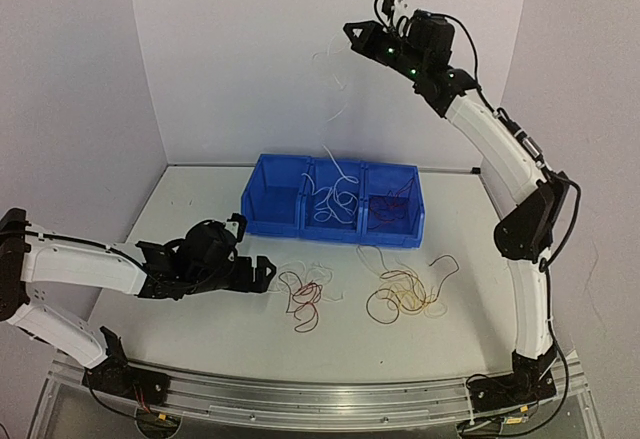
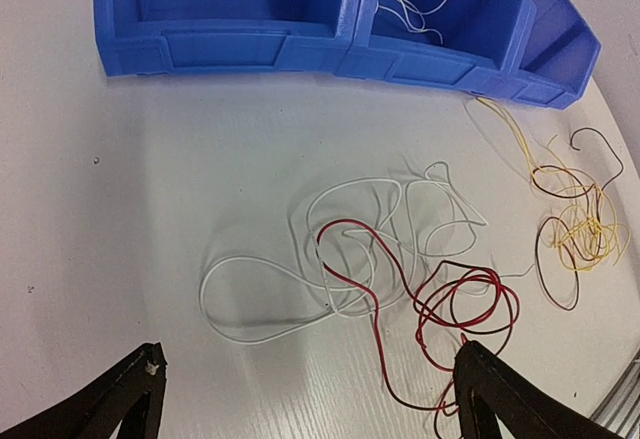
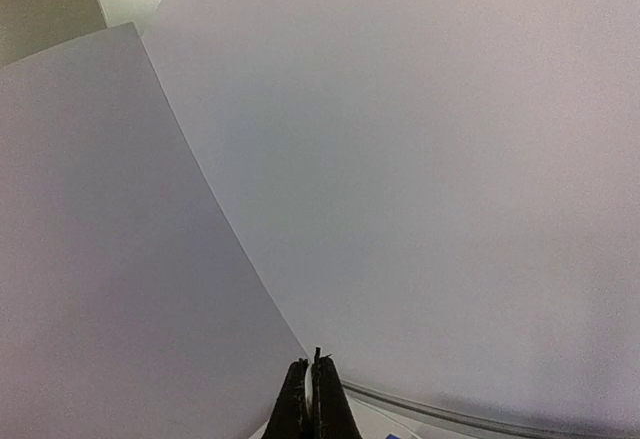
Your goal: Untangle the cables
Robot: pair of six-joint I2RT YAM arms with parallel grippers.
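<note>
The right pincer (image 3: 312,367) is pressed together on a sliver of white, raised high against the back wall. Only the overhead view shows the hanging white cable (image 1: 327,151) trailing from it down to the middle compartment of the blue bin (image 1: 270,214). The left pincer (image 2: 310,359) stands wide apart, low over the counter (image 1: 200,329), gripping nothing. Just ahead of it, its wrist view shows thin, floppy cables: a white loop (image 2: 240,258) crossed with a red cable (image 2: 345,224). Well to the right lies a yellow and dark brown tangle (image 2: 580,234). From above, white curls (image 1: 330,199) lie in the middle compartment and reddish ones (image 1: 395,199) in the right.
</note>
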